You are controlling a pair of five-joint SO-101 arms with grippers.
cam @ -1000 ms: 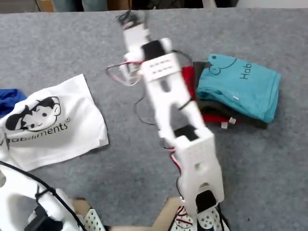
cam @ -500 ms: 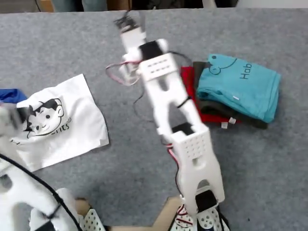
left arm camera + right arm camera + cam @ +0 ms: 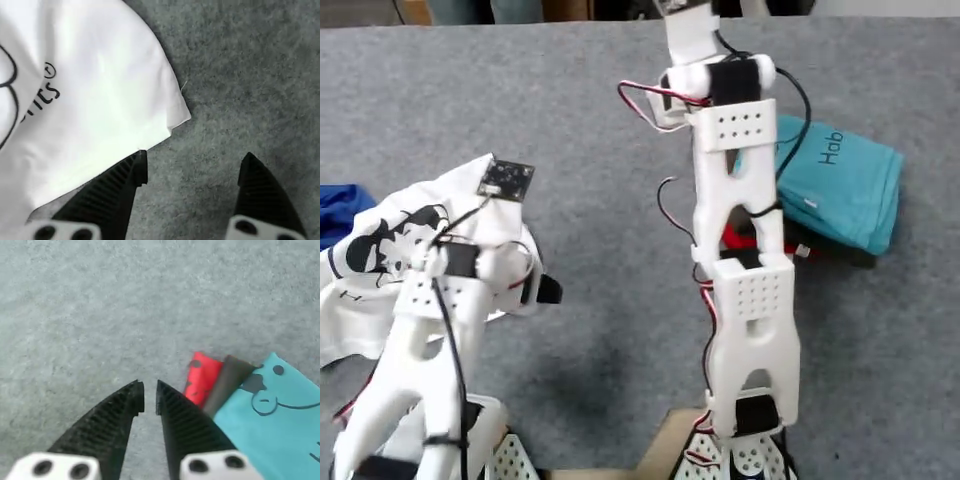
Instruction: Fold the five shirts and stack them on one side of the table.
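Left pincer [image 3: 195, 157], jaws wide apart and empty, above a corner of the white shirt [image 3: 90, 90] on the grey counter [image 3: 240, 75]; this arm has swung in from the left edge. Right pincer [image 3: 148, 385], almost closed, empty, near the stacked teal shirt [image 3: 280, 410], dark shirt [image 3: 227, 382] and red shirt [image 3: 202, 372]; its arm has shifted toward them.

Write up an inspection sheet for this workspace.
Surface: grey felt table.
Job's things: white shirt lying unfolded on the left; blue shirt at the left edge; teal shirt stacked over a dark shirt and a red shirt on the right.
Clutter: nothing seen.
Tools: left tool open above the white shirt's corner; right tool nearly shut, holding nothing, over the felt.
Cables: loose wires along the right arm.
Surroundings: cardboard at the near edge.
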